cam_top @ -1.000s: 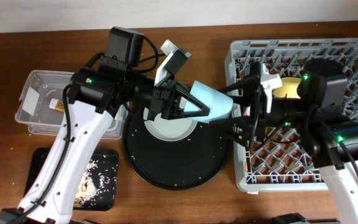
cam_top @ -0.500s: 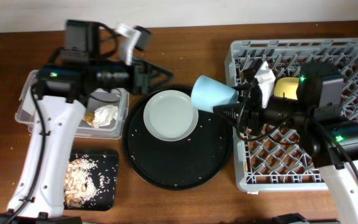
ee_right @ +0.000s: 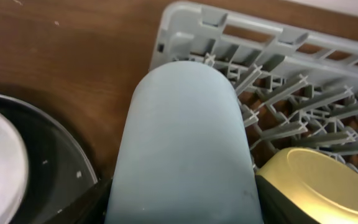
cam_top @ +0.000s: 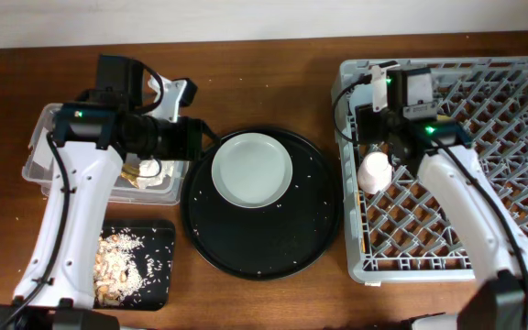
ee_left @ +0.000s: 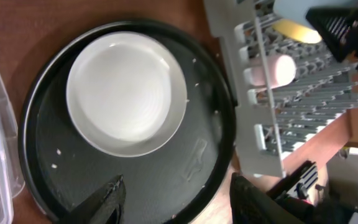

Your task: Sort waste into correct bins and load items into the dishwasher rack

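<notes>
Gripping entry, first item: my right gripper [ee_right: 185, 208], clenched on the blue cup [ee_right: 182, 124], one dark finger on each flank.

- Blue cup: pale matte blue, smooth and unmarked. It fills the right wrist view and is held above the left rear corner of the dishwasher rack [ee_right: 291, 50].
- Yellow bowl [ee_right: 316, 180]: glossy, seated among the grey pegs just beside the cup.
- Pink cup [cam_top: 374, 171]: lying in the rack against its left wall, in front of my right gripper.
- Dishwasher rack: grey lattice of upright pegs at the right of the table [cam_top: 246, 64].
- Left gripper [ee_left: 179, 199]: released, fingers [ee_left: 107, 199] spread with nothing between them, hanging over the left rim of the round black tray [cam_top: 264, 247].
- Plate [cam_top: 252, 168]: pale grey-blue, on the rear half of that tray, with pale crumbs scattered around it.
- Clear tub [cam_top: 44, 137]: at the far left, with a white napkin [cam_top: 154, 174] inside; my left arm hides part of it.
- Black rectangular tray [cam_top: 159, 280]: in front of the tub, holding beige food scraps [cam_top: 122, 261].

Changes: half a second ago the cup hung over the gap between round tray and rack; it is now over the rack corner. The pink cup, then hidden under my right arm, now shows. My left gripper has swung nearer the tray's rim. The plate has not moved.
</notes>
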Robot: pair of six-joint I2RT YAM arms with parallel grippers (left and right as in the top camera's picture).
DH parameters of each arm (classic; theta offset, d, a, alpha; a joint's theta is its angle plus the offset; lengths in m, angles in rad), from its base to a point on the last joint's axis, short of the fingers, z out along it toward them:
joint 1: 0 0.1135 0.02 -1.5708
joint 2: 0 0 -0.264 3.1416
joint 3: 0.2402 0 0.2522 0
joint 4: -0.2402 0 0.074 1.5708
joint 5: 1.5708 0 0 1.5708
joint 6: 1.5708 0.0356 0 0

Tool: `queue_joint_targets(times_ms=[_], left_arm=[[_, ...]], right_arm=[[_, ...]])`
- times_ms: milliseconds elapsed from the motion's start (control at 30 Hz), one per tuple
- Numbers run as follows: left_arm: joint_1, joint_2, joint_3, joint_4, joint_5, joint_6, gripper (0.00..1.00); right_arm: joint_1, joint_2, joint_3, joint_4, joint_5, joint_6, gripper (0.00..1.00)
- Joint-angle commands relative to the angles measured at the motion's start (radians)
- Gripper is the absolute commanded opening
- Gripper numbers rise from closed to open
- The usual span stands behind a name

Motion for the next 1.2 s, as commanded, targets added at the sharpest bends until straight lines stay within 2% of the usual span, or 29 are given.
queue_joint_targets(times_ms=[0, 133, 233, 267, 333, 400, 467, 533, 567, 633, 700, 800, 933, 1000, 1067, 1100, 1167], left_arm=[[0.000, 0.001, -0.037, 0.018, -0.026, 0.002, 0.53], [0.000, 0.001, -0.038, 0.018, -0.026, 0.002, 0.53], [0.000, 0.001, -0.038, 0.018, -0.026, 0.002, 0.53], [0.000, 0.001, -0.038, 0.018, -0.026, 0.002, 0.53], [0.000, 0.001, -0.038, 0.018, -0.026, 0.002, 0.53], [0.000, 0.001, -0.038, 0.018, -0.026, 0.002, 0.53], [0.000, 0.001, -0.038, 0.017, -0.031, 0.001, 0.53], [0.000, 0.001, -0.038, 0.012, -0.075, 0.001, 0.53], [0.000, 0.001, -0.038, 0.008, -0.097, 0.000, 0.52], [0.000, 0.001, -0.041, 0.005, -0.116, -0.003, 0.52], [0.000, 0.001, -0.042, -0.031, -0.115, -0.003, 0.52], [0.000, 0.001, -0.045, -0.073, -0.116, -0.003, 0.52], [0.000, 0.001, -0.087, -0.069, -0.116, -0.002, 0.52], [0.000, 0.001, -0.119, -0.053, -0.116, -0.003, 0.52], [0.000, 0.001, -0.126, -0.040, -0.116, -0.003, 0.52], [0.000, 0.001, -0.126, -0.038, -0.116, -0.003, 0.52], [0.000, 0.001, -0.126, -0.035, -0.116, -0.003, 0.52]], right_arm=[[-0.003, 0.047, 0.002, -0.006, 0.087, 0.063, 0.55], [-0.011, 0.056, 0.002, -0.040, 0.093, 0.068, 0.56], [-0.017, 0.056, 0.002, -0.048, 0.092, 0.067, 0.68], [-0.017, 0.056, 0.002, -0.050, 0.092, 0.067, 0.77], [-0.017, 0.056, 0.002, -0.047, 0.092, 0.097, 0.83], [-0.016, 0.054, 0.006, -0.039, 0.071, 0.097, 0.83], [-0.015, 0.021, 0.029, -0.066, -0.126, 0.097, 0.82], [-0.006, -0.053, 0.033, -0.108, -0.465, 0.097, 0.82], [0.020, -0.063, 0.033, -0.142, -0.497, 0.097, 0.82], [0.130, -0.035, 0.028, -0.182, -0.452, 0.115, 0.78], [0.191, 0.006, 0.028, -0.177, -0.330, 0.196, 0.77], [0.262, 0.183, 0.026, -0.111, -0.330, 0.198, 0.77], [0.301, 0.393, 0.026, 0.062, -0.330, 0.198, 0.76], [0.325, 0.426, 0.025, 0.090, -0.321, 0.198, 0.73], [0.344, 0.443, 0.025, 0.093, -0.254, 0.198, 0.57], [0.346, 0.443, 0.025, 0.092, -0.253, 0.198, 0.55], [0.343, 0.432, 0.026, 0.078, -0.252, 0.198, 0.20]])
